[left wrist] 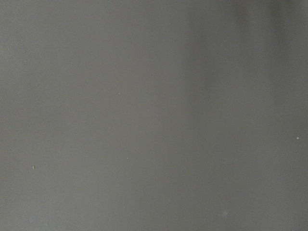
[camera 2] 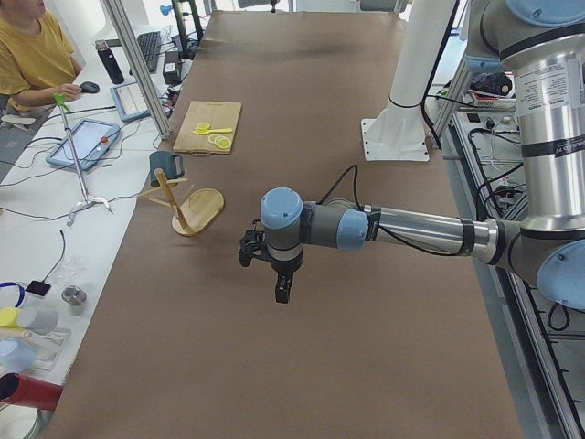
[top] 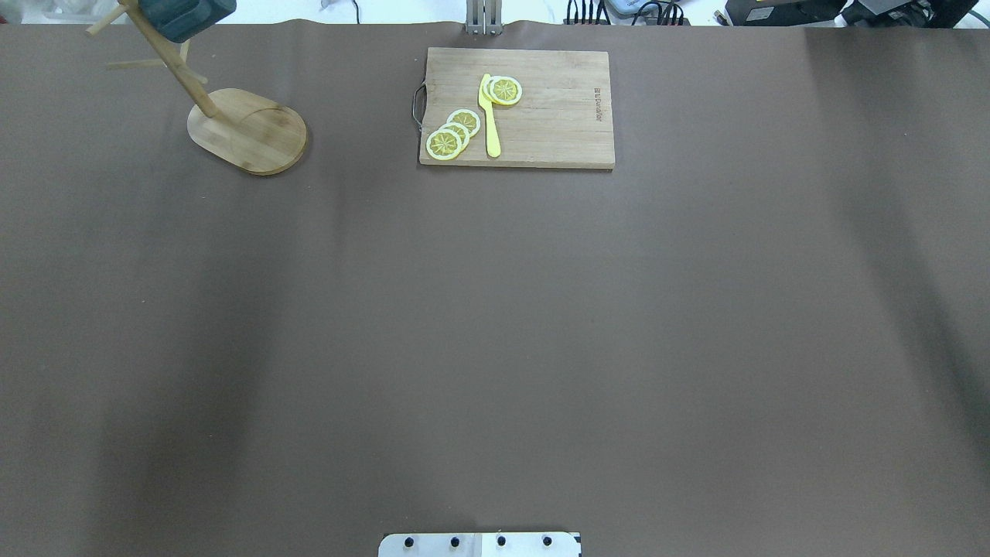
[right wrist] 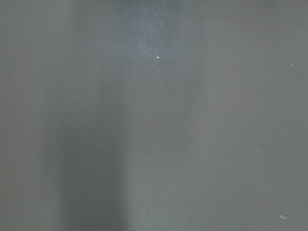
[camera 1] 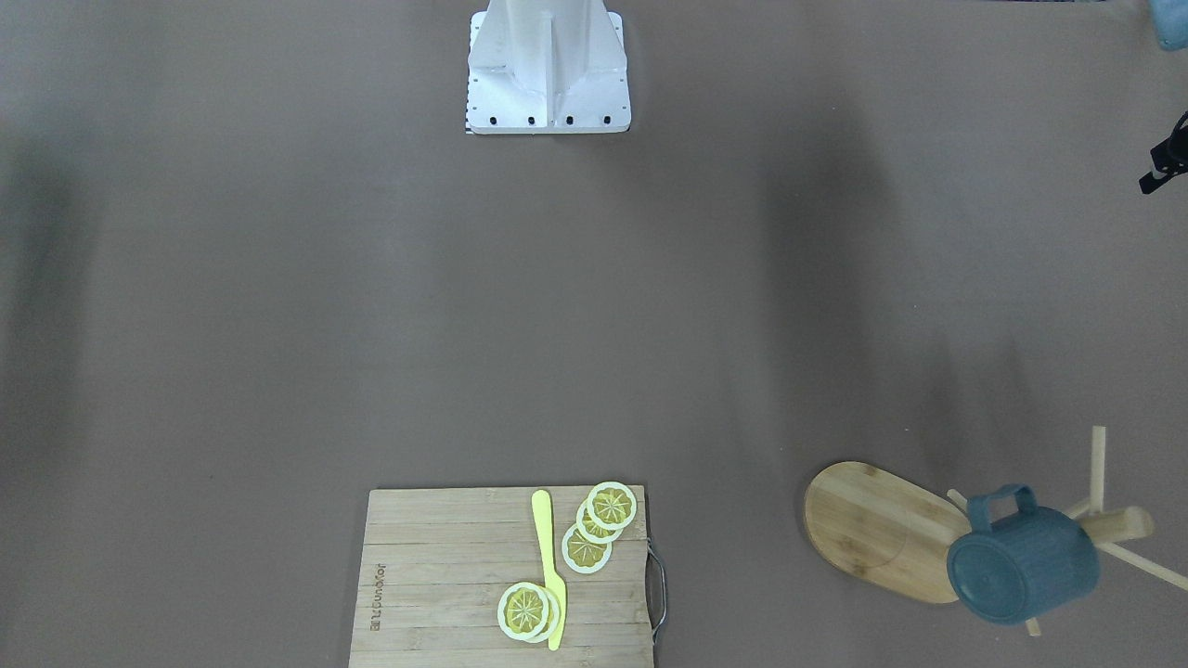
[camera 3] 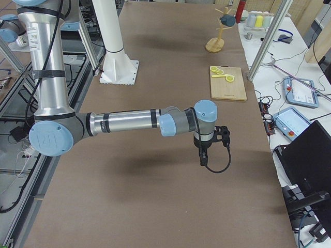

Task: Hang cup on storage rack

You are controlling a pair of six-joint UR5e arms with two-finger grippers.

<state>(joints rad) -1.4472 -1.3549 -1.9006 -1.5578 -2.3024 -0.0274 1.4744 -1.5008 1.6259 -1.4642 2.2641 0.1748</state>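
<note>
The slate-blue cup hangs by its handle on a peg of the bamboo storage rack, clear of the table. Both also show at the far left in the overhead view, the cup above the rack's oval base. In the left side view my left gripper hovers over bare table, well away from the cup and the rack. In the right side view my right gripper hovers at the table's other end, far from the cup. I cannot tell whether either is open or shut. Both wrist views show only the brown table cover.
A bamboo cutting board with lemon slices and a yellow knife lies at the table's far edge, in the middle. The white robot base stands at the near edge. An operator sits beyond the far side.
</note>
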